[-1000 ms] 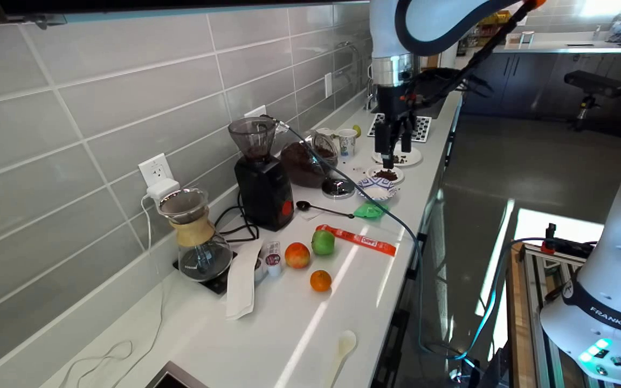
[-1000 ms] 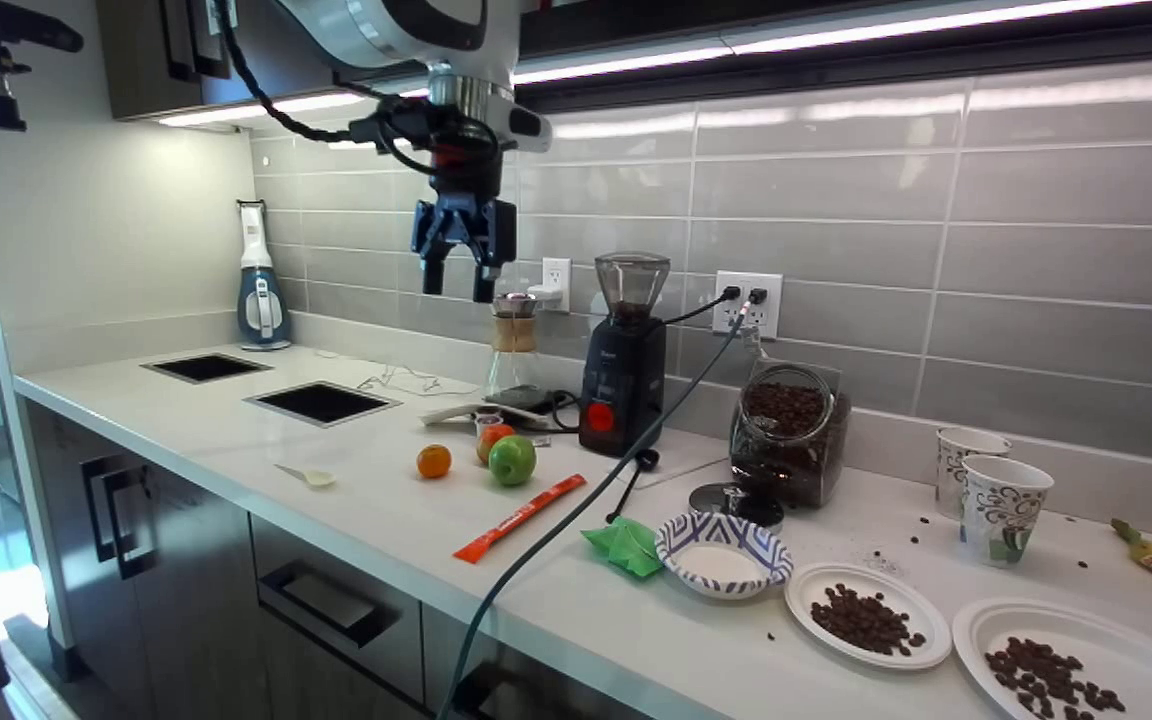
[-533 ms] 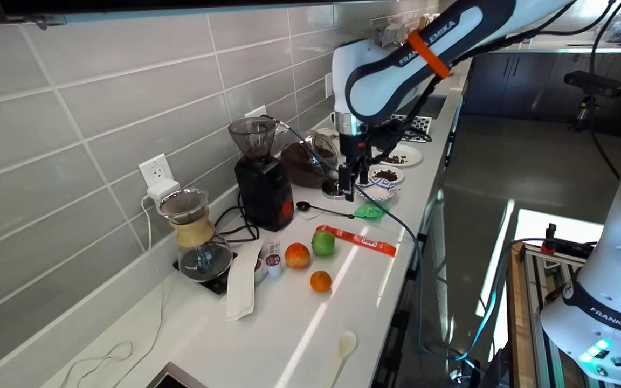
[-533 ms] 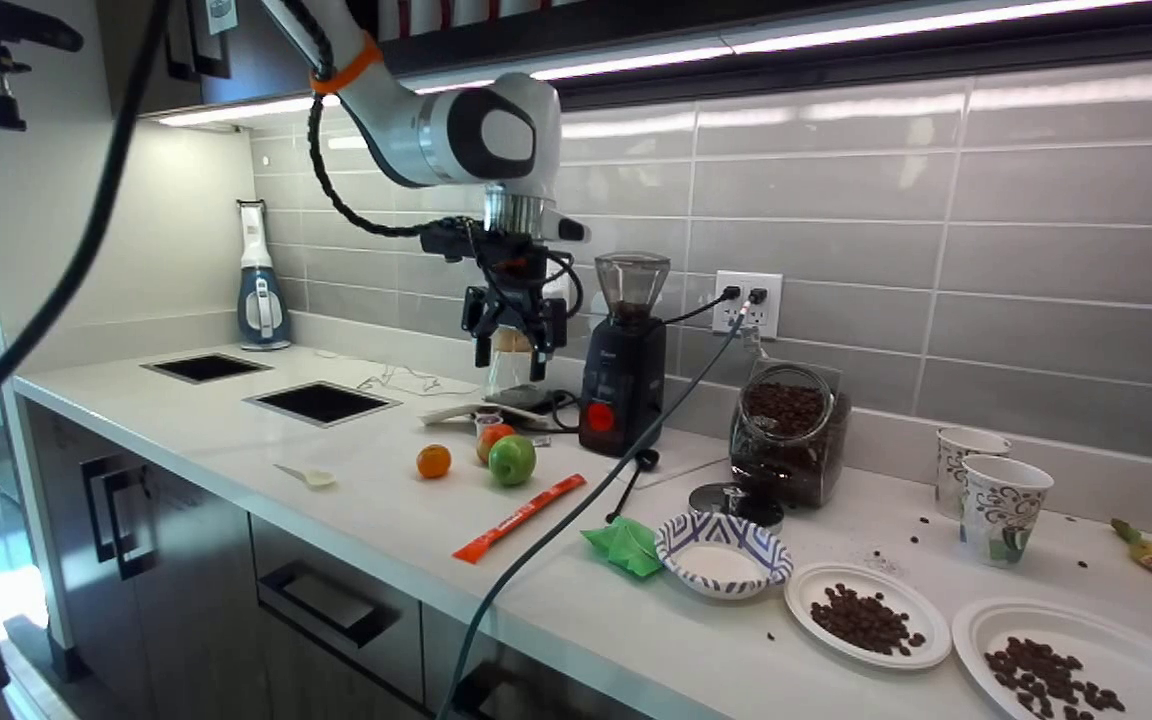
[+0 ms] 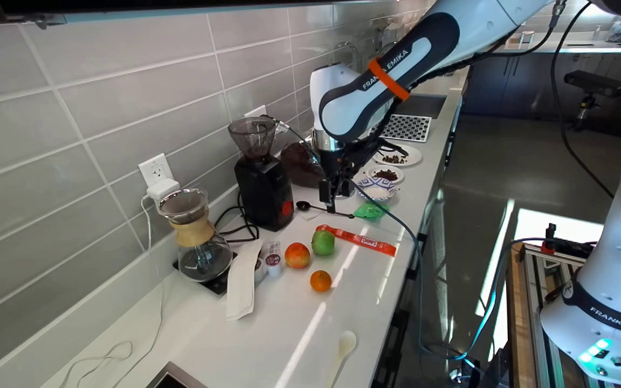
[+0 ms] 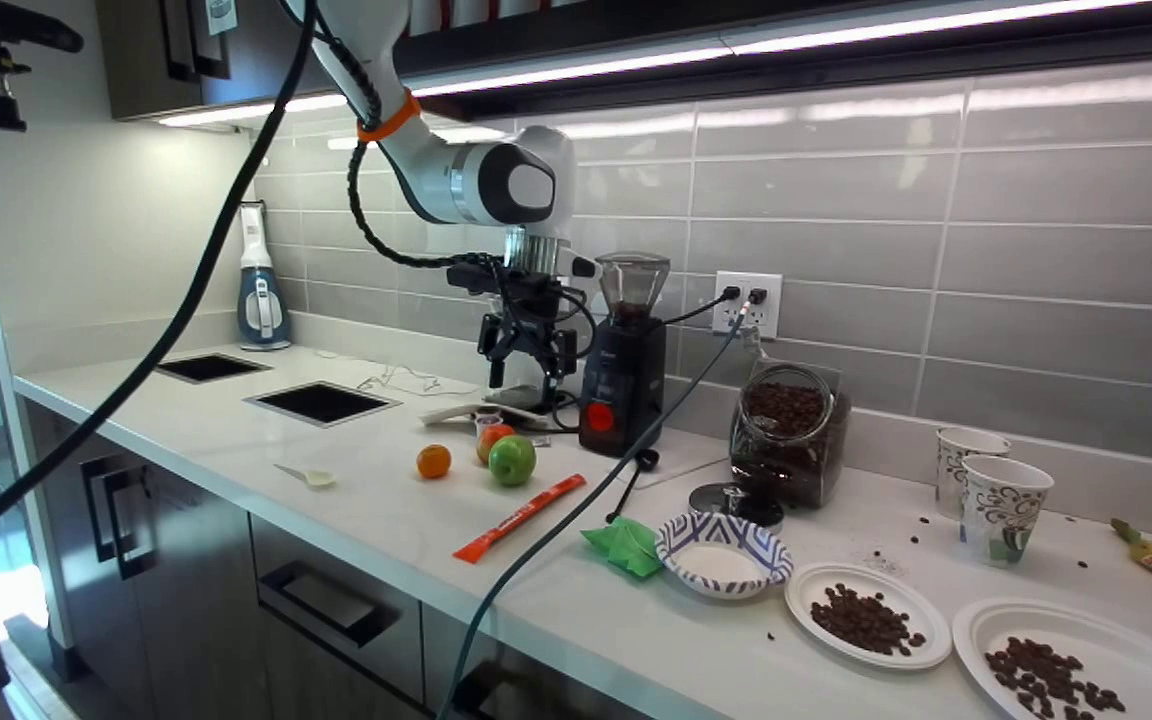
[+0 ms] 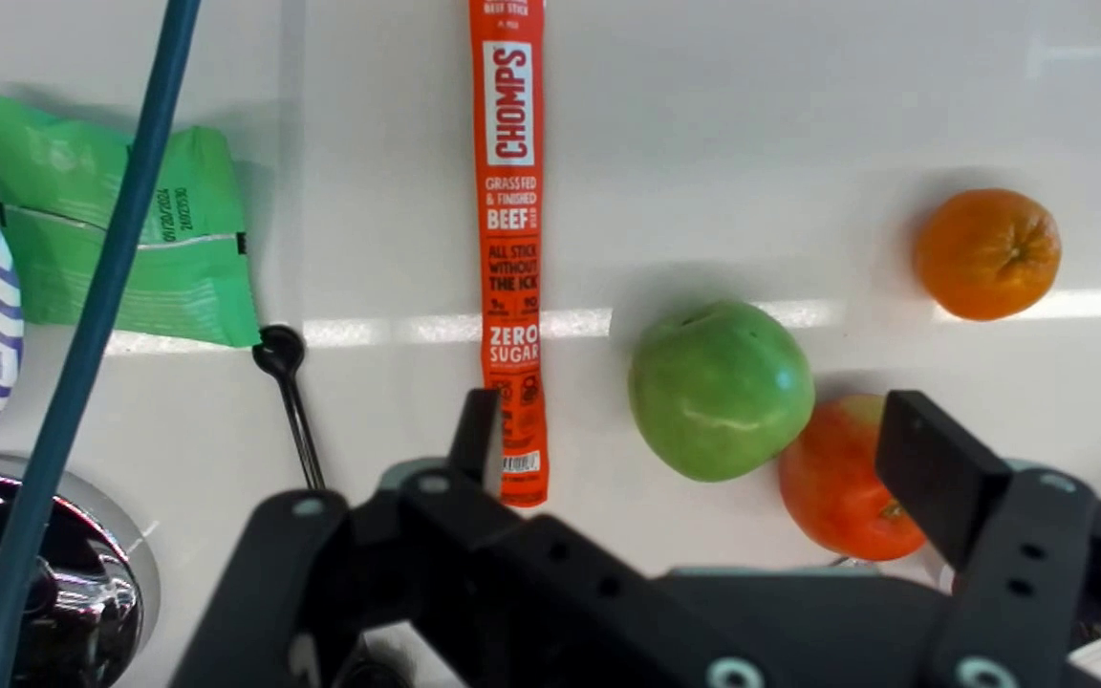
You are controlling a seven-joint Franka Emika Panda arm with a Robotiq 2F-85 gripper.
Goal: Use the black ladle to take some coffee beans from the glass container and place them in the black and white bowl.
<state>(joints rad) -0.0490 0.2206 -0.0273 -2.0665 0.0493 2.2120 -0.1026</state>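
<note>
The end effector (image 7: 706,454) hangs released above the bench (image 6: 376,500), its jaws spread wide; the arm (image 5: 434,37) bearing it is lettered "FRANKA EMIKA". In the wrist view, one red stick packet (image 7: 512,258) reads "CHOMPS", "GRASS FED & FINISHED BEEF" and "ZERO SUGAR"; nearby are one green apple (image 7: 723,392), one red apple (image 7: 842,487) and one orange (image 7: 988,253). The single black ladle (image 7: 296,411) lies on the bench, its handle tip right by a green packet (image 7: 197,287). Next to that packet stands the bowl (image 6: 724,562), patterned blue-violet on white; behind it in an exterior view, the glass container (image 6: 821,460) holds coffee beans (image 6: 784,410). Two white plates (image 6: 801,598) bear more beans (image 6: 864,620), near two paper cups (image 6: 1001,515).
</note>
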